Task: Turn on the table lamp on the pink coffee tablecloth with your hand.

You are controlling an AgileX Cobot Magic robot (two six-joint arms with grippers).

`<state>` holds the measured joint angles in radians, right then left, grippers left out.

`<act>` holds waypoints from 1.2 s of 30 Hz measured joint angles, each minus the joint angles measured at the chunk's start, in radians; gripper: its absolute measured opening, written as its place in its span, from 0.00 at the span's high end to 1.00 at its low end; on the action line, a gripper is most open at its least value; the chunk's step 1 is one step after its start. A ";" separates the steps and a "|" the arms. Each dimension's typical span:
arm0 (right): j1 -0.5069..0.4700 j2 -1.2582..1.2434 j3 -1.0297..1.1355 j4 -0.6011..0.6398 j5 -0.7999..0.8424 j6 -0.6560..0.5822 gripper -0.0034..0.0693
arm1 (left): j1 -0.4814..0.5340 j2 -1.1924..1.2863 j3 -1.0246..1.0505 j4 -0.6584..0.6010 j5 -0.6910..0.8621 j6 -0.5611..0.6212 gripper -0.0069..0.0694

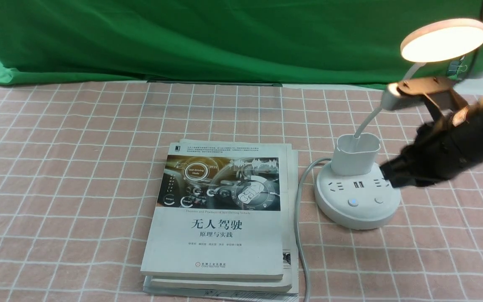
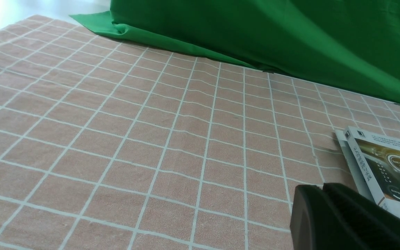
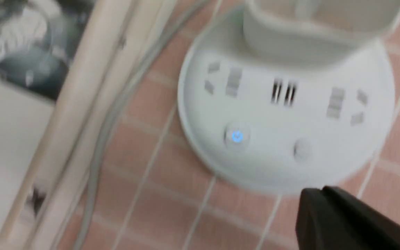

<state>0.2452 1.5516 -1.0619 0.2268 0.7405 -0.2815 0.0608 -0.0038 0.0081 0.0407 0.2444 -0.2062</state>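
Right gripper (image 1: 387,173) is raised near the right edge of the table lamp (image 1: 357,159), with its tip over the rim of the round base (image 1: 350,212) by the right-hand socket. It isn't touching the base. My fingers look pressed together; the right wrist view shows only a thin seam between them, but it's blurred.

The lamp stands on the pink tablecloth (image 1: 57,167), right of centre. Its disc head (image 1: 443,40) is glowing above my arm. On the base, the left button (image 1: 353,202) shows a blue light and the plain button (image 1: 378,200) beside it is unlit.

A grey cord (image 1: 299,235) runs between the base and a stack of books (image 1: 220,218) to the lamp's left. The green backdrop (image 1: 224,37) hangs behind.

Left gripper (image 2: 322,194) hovers over bare cloth near the books' corner, fingers together.
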 joint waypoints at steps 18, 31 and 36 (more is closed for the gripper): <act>0.000 -0.629 0.333 0.000 0.073 0.189 0.87 | 0.000 0.000 0.000 0.000 0.000 -0.002 0.88; -0.002 -0.861 0.365 -0.012 -0.099 0.101 0.91 | 0.000 0.000 0.000 0.000 0.000 -0.001 0.88; -0.075 -1.042 0.555 -0.012 -0.279 0.040 0.91 | 0.000 0.000 0.000 0.000 0.000 -0.001 0.88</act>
<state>0.1707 0.5096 -0.5065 0.2150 0.4616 -0.2418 0.0608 -0.0038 0.0081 0.0407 0.2444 -0.2073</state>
